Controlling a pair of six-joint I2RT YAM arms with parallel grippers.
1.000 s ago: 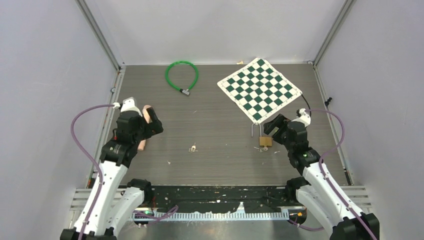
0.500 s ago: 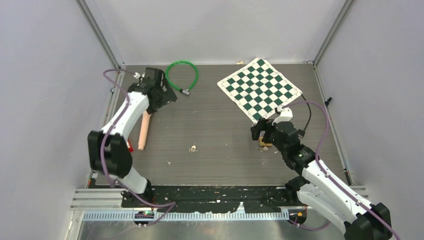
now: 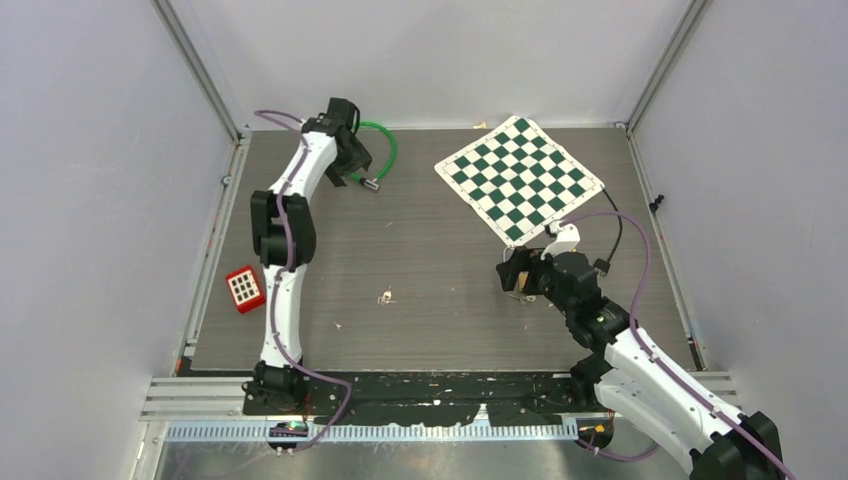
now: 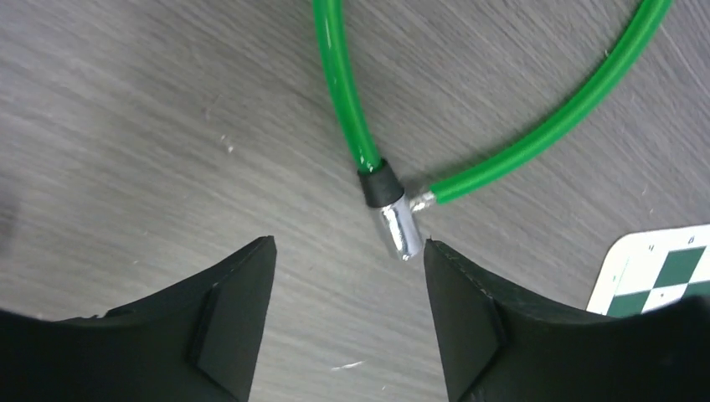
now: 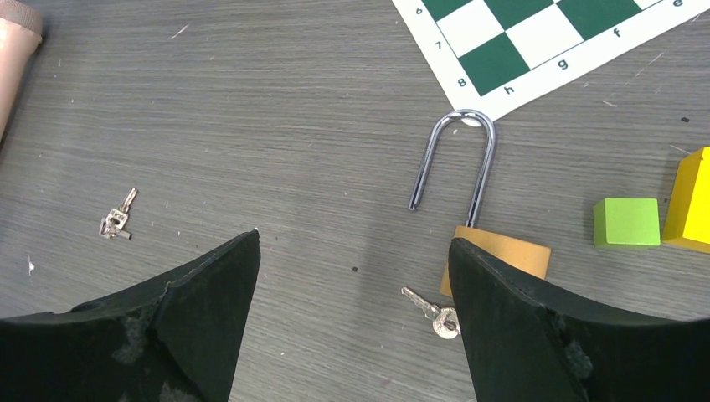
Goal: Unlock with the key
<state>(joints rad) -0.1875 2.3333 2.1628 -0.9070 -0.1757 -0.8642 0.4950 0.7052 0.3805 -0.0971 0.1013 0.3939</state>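
Note:
A brass padlock [image 5: 505,254] with a long steel shackle [image 5: 459,159] lies by the chessboard corner; one shackle leg ends free of the body. A small key [image 5: 429,310] lies just left of the body. A second key bunch [image 5: 117,221] lies to the left, and also shows mid-table in the top view [image 3: 384,296]. My right gripper [image 5: 353,239] is open and empty above the padlock [image 3: 515,275]. My left gripper [image 4: 349,243] is open and empty over the silver end [image 4: 398,228] of a green cable lock [image 4: 347,92], at the back of the table [image 3: 352,165].
A green-and-white chessboard [image 3: 520,180] lies at the back right. A green cube [image 5: 628,222] and a yellow block [image 5: 691,201] sit right of the padlock. A red keypad-like item [image 3: 243,288] lies at the left. A peach object [image 5: 15,50] lies far left.
My left arm has swung from the near left to the back, over the green cable lock. My right gripper has moved a little left and down over the padlock.

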